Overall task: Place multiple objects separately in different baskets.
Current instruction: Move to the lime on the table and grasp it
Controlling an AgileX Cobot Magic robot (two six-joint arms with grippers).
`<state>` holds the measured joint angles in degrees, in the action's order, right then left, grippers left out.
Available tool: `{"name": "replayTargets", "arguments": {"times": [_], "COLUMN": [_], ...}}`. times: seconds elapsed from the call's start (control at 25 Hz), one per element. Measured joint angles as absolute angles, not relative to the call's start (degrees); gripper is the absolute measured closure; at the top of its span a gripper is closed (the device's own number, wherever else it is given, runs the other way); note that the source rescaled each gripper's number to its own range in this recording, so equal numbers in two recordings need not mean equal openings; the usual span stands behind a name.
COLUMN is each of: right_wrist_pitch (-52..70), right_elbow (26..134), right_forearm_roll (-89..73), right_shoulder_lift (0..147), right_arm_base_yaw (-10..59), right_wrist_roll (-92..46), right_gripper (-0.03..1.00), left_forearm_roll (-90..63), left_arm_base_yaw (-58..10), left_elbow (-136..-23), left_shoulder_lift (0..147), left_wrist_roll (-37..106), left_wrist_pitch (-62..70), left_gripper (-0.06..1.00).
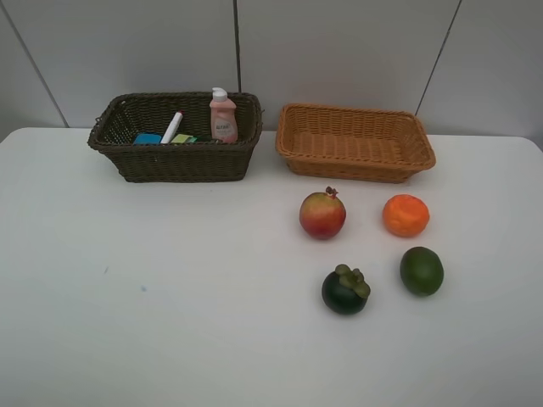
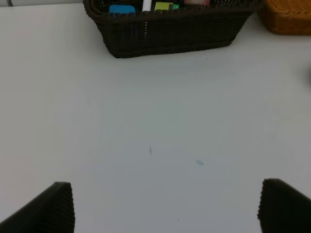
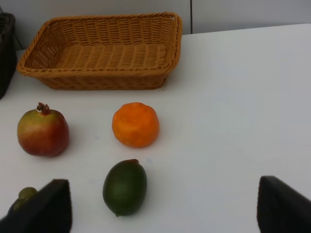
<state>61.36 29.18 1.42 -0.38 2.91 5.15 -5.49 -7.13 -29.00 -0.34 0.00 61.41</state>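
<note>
Already pink bottle (image 1: 223, 119) and white marker (image 1: 172, 127) sat in the dark basket (image 1: 174, 161); pomegranate (image 1: 322, 214), orange (image 1: 405, 214), lime (image 1: 422, 270), mangosteen (image 1: 345, 290) lay outside the tan basket (image 1: 356, 165); my left gripper (image 2: 165, 204) and right gripper (image 3: 163, 208) gaped empty.

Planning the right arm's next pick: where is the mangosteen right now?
In the high view, the mangosteen sits on the table right of centre, just left of the lime and in front of the pomegranate.

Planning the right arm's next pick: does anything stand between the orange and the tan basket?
Nothing visible does. Only bare table lies between the orange and the tan basket; the pomegranate and the lime sit off that line.
</note>
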Motion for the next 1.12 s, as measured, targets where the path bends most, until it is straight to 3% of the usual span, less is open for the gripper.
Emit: {"name": "replayTargets", "arguments": {"times": [0.6,0.68,0.8,0.88,1.12], "right_wrist_pitch": [61.36,61.3,60.95,60.55,59.77], "right_elbow": [29.3,29.72,31.35,32.89,38.6], "right_forearm_roll": [2.47,2.66,2.8,3.0,2.79], "right_shoulder_lift": [1.9,6.59,17.54,26.81,51.18], "right_arm_base_yaw": [2.91,2.91,2.91,2.91,2.91], "right_wrist_roll": [6.45,6.72,7.37,7.56,7.76], "right_gripper": [0.36,0.29,0.1,0.02,-0.02], "left_forearm_roll": [-5.49,-5.49,-5.49,-5.49,-5.49], "left_arm_base_yaw": [-3.82,-3.82,-3.82,-3.82,-3.82], "left_elbow": [-29.0,-29.0,-29.0,-29.0,-29.0], "left_shoulder_lift": [-0.34,-0.34,-0.34,-0.34,-0.34], "left_wrist_roll": [0.0,0.0,0.0,0.3,0.3], "left_wrist_pitch": [61.41,61.41,61.38,61.33,61.24], "left_gripper": [0.02,0.02,0.02,0.02,0.02]}}
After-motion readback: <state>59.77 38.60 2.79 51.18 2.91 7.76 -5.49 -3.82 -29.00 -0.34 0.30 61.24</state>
